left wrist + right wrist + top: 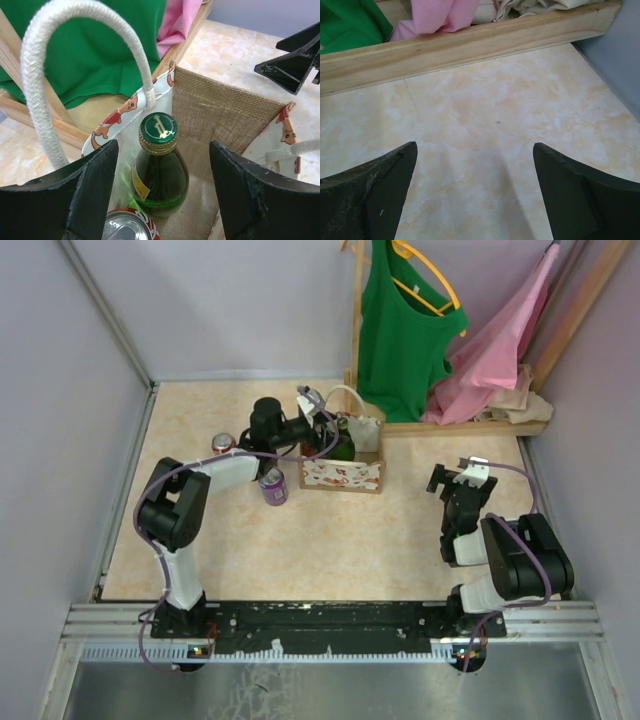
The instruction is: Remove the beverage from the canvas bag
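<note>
Left wrist: my left claw, spread apart, flanks the mid-frame green bottle, not yet lifted from the canvas bag.

Lilac walls enclose a marbled beige tabletop

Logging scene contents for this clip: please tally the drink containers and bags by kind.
Green bottle: 1
Cans: 3
Canvas bag: 1
Total: 5
</note>
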`<state>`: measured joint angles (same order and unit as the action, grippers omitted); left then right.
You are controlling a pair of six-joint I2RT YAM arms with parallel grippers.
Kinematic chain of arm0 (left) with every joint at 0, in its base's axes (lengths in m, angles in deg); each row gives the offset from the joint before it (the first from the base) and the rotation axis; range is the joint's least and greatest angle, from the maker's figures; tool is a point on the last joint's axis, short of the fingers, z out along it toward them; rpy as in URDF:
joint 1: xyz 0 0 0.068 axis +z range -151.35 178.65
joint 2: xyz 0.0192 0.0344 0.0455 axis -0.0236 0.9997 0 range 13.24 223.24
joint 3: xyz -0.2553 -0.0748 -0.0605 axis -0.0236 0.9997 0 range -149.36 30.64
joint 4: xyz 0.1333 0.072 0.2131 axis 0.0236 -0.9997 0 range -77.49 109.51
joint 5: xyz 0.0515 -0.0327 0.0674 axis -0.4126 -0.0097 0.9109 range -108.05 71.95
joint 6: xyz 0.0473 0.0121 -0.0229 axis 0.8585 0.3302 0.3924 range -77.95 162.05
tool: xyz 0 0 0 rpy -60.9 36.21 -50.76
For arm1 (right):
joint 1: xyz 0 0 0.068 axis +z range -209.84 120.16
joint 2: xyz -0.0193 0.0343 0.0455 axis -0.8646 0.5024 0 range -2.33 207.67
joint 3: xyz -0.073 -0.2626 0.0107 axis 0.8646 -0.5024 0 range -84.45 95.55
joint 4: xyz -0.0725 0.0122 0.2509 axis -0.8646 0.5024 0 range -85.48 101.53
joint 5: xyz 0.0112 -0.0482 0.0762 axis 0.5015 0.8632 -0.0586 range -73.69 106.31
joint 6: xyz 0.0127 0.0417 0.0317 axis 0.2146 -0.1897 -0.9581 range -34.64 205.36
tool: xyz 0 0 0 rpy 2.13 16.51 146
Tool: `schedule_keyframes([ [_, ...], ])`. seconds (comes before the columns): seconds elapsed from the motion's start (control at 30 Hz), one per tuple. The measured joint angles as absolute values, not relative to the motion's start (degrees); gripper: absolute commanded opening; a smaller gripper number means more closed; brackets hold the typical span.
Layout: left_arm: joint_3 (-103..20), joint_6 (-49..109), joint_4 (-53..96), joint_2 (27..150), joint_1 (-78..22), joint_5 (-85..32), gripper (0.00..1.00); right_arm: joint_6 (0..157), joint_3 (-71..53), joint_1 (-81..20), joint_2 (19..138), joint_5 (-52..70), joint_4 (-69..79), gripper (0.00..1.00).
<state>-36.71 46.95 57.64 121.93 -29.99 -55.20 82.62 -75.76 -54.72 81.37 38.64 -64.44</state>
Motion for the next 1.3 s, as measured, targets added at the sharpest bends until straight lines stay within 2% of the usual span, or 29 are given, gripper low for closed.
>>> schedule_keyframes([
  [0.77,-43.6,43.3,58.6,129.6,-29.6,-59.7,0.66,82.6,-75.8,-54.7,81.4,38.6,-64.4,0.99],
  [1.0,-45.2,42.4,58.9,130.7,-29.6,-60.8,0.59,82.6,-75.8,-54.7,81.4,38.6,-64.4,0.99],
  [1.1,-45.8,41.7,59.3,131.4,-29.6,-61.3,0.46,82.6,-75.8,-54.7,81.4,38.6,-64.4,0.99],
  [1.27,-46.3,40.9,60.0,132.4,-29.6,-62.0,0.43,82.6,-75.8,-54.7,81.4,38.6,-64.4,0.99],
  [1.3,-46.4,40.9,60.1,132.4,-29.6,-62.0,0.38,82.6,-75.8,-54.7,81.4,38.6,-64.4,0.99],
])
